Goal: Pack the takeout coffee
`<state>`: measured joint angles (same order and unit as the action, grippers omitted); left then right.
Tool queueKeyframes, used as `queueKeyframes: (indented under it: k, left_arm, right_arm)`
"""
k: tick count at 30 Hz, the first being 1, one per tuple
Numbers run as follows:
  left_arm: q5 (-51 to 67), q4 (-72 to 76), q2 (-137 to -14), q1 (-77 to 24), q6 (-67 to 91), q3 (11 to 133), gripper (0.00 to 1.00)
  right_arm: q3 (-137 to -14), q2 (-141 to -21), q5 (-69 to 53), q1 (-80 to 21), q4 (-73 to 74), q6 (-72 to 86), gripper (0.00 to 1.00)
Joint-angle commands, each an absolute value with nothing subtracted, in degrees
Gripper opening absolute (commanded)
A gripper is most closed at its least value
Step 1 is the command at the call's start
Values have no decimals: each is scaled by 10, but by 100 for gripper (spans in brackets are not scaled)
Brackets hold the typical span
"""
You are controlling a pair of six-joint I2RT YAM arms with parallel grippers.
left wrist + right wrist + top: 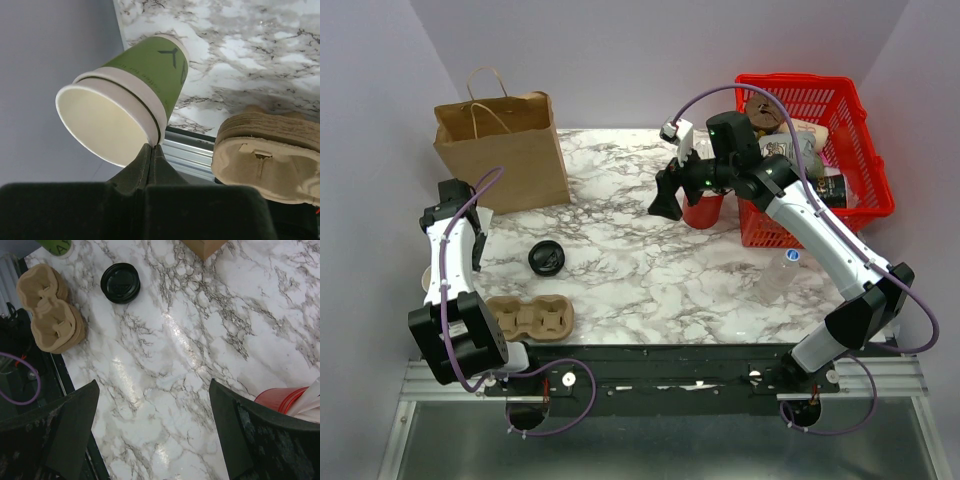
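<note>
Left gripper (154,147) is clamped tight, jaws pinched on the pale rim of the small olive-green paper cup (150,75); the cup hangs tilted at the left edge of the white marble table (620,270), its open mouth turned towards the wrist camera and nothing inside; whether its base touches the marble I cannot tell. The round black plastic lid (546,258) lies apart on the table, just beyond the moulded brown cardboard cup carrier (530,318). Right gripper (155,435) hovers spread wide with nothing between its fingers, just beside the red cup (703,208); brown paper bag (505,150) stands upright at the far left.
</note>
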<state>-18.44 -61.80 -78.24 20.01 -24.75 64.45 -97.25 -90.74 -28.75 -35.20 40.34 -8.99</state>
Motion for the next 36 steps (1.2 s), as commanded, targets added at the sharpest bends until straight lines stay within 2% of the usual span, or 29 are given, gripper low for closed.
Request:
queueKeyframes:
  k: [1,2,3,6,9,13,19,21,24,29,32,33,34,35,36]
  left_arm:
    - [-171,-614,-775,202,-219,669,0]
    - [-170,-616,-777,202,-215,669,0]
    - [-170,-618,-778,202,-214,667,9]
    - [-172,-620,-780,202,-214,661,23]
    - [-170,-622,-786,202,-211,658,29]
    - [-162,-631,-798,202,-207,660,30]
    - [-150,-645,-810,202,-203,670,22]
    - [-148,-650,-815,202,-202,673,12]
    - [-142,-657,-817,202,-198,683,4]
    - [-138,-678,-817,202,-196,713,2]
    - [-90,-674,-800,215,-192,741,0]
    - [-211,-641,-775,207,-192,721,0]
    - [-285,-565,-760,180,-239,655,0]
    - [-318,-552,-751,162,-262,642,0]
    - [-246,-593,-757,202,-256,672,0]
  right_arm:
    - [-976,-909,-284,-354,399,-92,100]
    - [-975,-909,-284,-355,400,-92,100]
    - [-975,-909,-284,-354,400,-94,100]
    - [-978,-913,-281,-354,398,-96,100]
    - [-983,-918,-283,-355,398,-96,100]
    - [-986,-920,-284,-355,398,-98,100]
    - [-982,-917,-281,-354,398,-99,100]
    - [-979,-916,-279,-354,396,-99,100]
    - [-976,-912,-278,-355,395,-101,100]
    - [-974,-911,-276,-354,394,-103,100]
    - [-974,-911,-276,-355,393,-105,100]
    - [-974,-911,-274,-355,392,-105,100]
    - [-973,-911,-276,-354,391,-105,100]
    - [-973,-911,-277,-354,392,-107,100]
    - [-975,-912,-277,-355,393,-108,100]
